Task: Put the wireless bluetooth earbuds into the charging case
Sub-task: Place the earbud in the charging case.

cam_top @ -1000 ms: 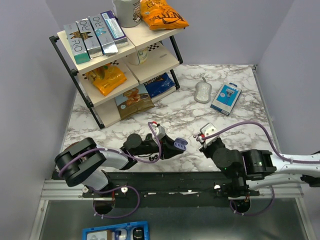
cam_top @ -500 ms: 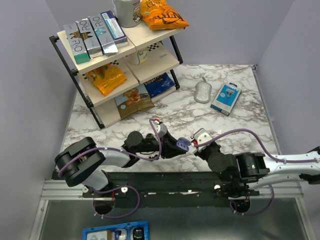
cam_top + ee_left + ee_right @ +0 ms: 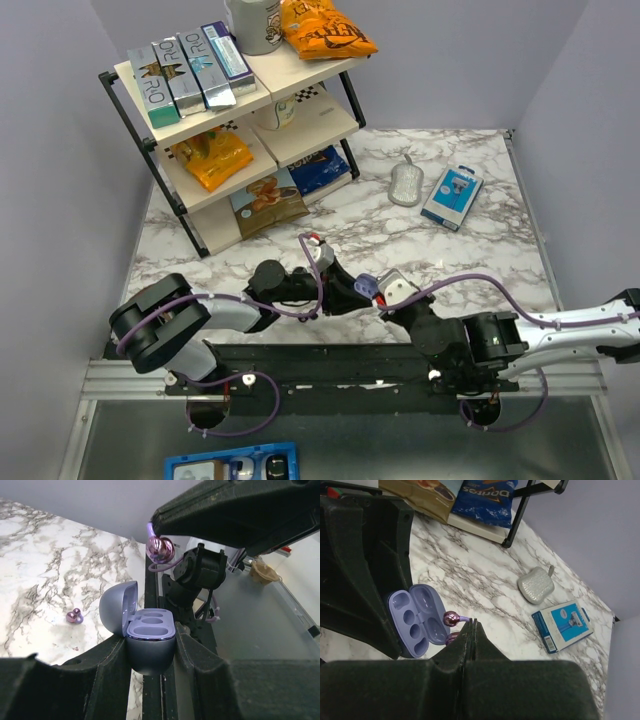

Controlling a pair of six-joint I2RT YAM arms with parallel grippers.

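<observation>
The earbuds are glossy purple-pink, not black. My left gripper (image 3: pixel 150 652) is shut on the lavender charging case (image 3: pixel 149 642), held upright with its lid open and its sockets empty; the case also shows in the top view (image 3: pixel 364 288). My right gripper (image 3: pixel 474 622) is shut on the thin stem of one earbud (image 3: pixel 452 618), which hangs just above and beside the open case (image 3: pixel 415 620). The same earbud shows in the left wrist view (image 3: pixel 160 549). The second earbud (image 3: pixel 75 616) lies on the marble table left of the case.
A black-framed shelf rack (image 3: pixel 240 130) with snack bags and boxes stands at the back left. A silver pouch (image 3: pixel 536 584) and a blue boxed item (image 3: pixel 562 625) lie at the back right. The arms' black base rail (image 3: pixel 330 365) runs along the near edge.
My right gripper has moved left with the earbud and is now just above and beside the open case. The left gripper with the case has barely shifted.
</observation>
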